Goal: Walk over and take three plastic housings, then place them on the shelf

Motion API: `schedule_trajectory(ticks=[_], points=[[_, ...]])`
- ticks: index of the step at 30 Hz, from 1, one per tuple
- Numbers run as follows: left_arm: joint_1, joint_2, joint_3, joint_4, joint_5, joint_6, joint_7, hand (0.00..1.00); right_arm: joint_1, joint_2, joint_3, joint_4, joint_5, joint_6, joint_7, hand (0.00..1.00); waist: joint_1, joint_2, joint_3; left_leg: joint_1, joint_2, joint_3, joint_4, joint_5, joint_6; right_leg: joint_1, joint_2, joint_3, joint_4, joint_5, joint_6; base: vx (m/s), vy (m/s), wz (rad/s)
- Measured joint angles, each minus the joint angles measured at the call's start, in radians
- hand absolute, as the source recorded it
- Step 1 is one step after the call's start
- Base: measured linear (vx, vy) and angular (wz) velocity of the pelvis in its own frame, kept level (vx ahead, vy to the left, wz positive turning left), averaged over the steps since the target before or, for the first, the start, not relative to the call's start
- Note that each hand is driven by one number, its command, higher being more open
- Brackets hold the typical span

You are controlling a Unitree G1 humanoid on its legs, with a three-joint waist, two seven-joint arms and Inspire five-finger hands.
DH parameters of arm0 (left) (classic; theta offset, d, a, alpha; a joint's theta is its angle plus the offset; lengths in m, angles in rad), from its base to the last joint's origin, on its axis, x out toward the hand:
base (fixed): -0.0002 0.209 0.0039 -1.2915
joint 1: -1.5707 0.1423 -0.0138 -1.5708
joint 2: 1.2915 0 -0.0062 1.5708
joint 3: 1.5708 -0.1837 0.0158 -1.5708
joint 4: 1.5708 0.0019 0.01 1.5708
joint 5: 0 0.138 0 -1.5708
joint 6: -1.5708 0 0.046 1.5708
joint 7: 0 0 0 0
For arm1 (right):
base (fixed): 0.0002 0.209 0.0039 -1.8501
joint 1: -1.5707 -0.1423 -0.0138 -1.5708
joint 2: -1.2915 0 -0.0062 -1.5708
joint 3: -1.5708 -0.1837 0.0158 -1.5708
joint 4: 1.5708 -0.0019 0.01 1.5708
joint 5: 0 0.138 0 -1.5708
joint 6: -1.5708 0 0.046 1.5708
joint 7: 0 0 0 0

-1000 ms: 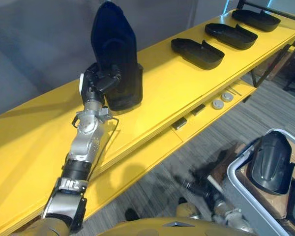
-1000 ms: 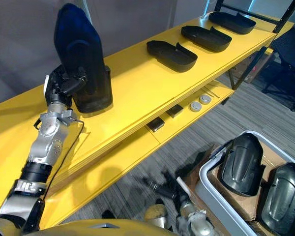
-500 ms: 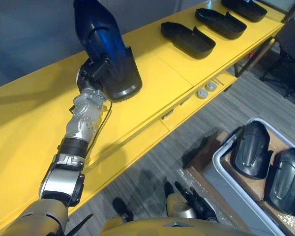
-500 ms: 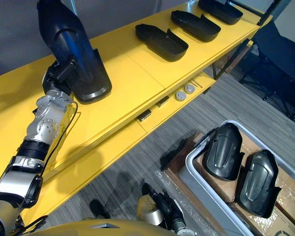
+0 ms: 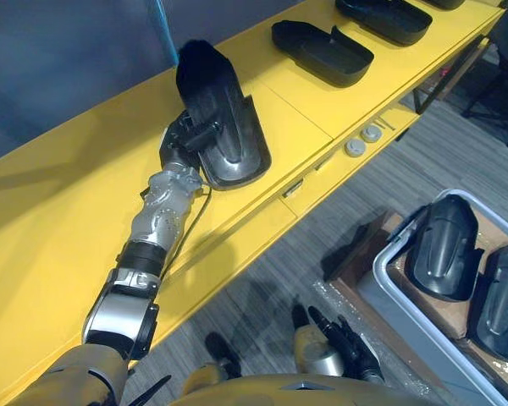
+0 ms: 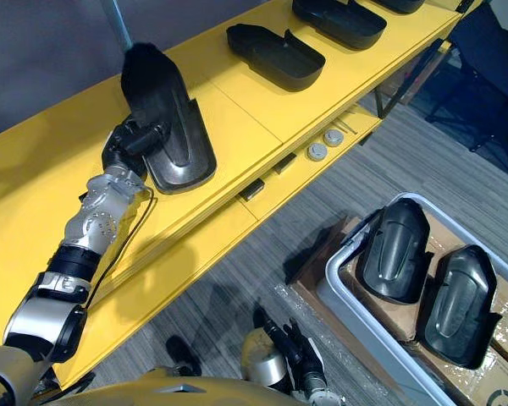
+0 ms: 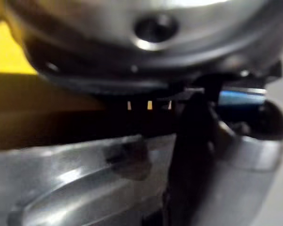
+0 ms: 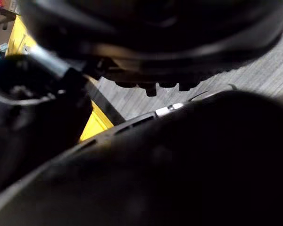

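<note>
well, closest to me the right hand [image 5: 343, 342] hangs low over the grey striped floor [image 5: 262, 288]; whether it is wide or closed i cannot tell. just past it, off to the right, a grey bin [image 5: 389, 292] sits on the floor with two dark plastic housings, one [image 5: 444, 249] beside the other [image 5: 501, 292], resting on cardboard [image 6: 388, 306] inside it.

further in, the left arm reaches out over the yellow shelf [image 5: 68, 194]. the left hand [image 5: 186, 144] is opening on a housing [image 5: 224, 127], thumb across its face, near its broad end. that broad end is down on the shelf top close to the front edge, while the narrow end points up toward the grey wall [image 5: 59, 59]; i cannot tell if it lies fully flat.

on the lower ledge [image 5: 339, 169], two small round discs [image 5: 362, 139] lie side by side. beyond, along the shelf top, another housing [image 5: 322, 52] lies open side up, and one more [image 5: 383, 17] lies past it.
</note>
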Motion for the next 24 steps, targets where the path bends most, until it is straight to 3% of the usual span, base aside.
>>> schedule_trajectory(ticks=[7, 14, 20, 24], points=[[0.0, -0.01, 0.009, -0.014, 0.104, 0.029, 0.098, 1.0, 0.002, -0.022, 0.024, 0.0, 0.04, 0.0, -0.004, 1.0, 0.001, 0.01, -0.001, -0.001, 0.009, -0.001, 0.005, 0.0, -0.001, 0.001, 0.007, -0.005, 0.001, -0.001, -0.001, 0.0, 0.0, 0.0], [0.007, -0.009, 0.124, -0.028, 0.255, 0.061, 0.212, 1.0, 0.024, -0.036, 0.041, -0.005, 0.083, -0.029, -0.014, 1.0, 0.01, 0.025, 0.007, -0.006, 0.015, -0.006, 0.016, -0.005, -0.006, 0.002, 0.008, -0.008, 0.004, 0.002, 0.006, 0.0, -0.001, 0.0], [0.045, 0.113, 0.234, -0.018, 0.499, 0.053, 0.337, 1.0, 0.056, -0.037, 0.042, -0.007, 0.116, -0.063, -0.026, 1.0, 0.035, 0.032, 0.011, -0.027, 0.038, -0.021, 0.052, -0.016, -0.018, -0.001, 0.024, -0.023, 0.015, -0.005, -0.004, 0.01, -0.025, 0.07], [0.046, 0.227, 0.248, -0.023, 0.622, 0.051, 0.351, 1.0, 0.066, -0.039, 0.042, -0.007, 0.128, -0.07, -0.023, 1.0, 0.051, 0.033, 0.012, -0.032, 0.047, -0.03, 0.079, -0.03, -0.02, 0.002, 0.028, -0.027, 0.018, -0.011, -0.009, 0.01, -0.016, 0.04]])
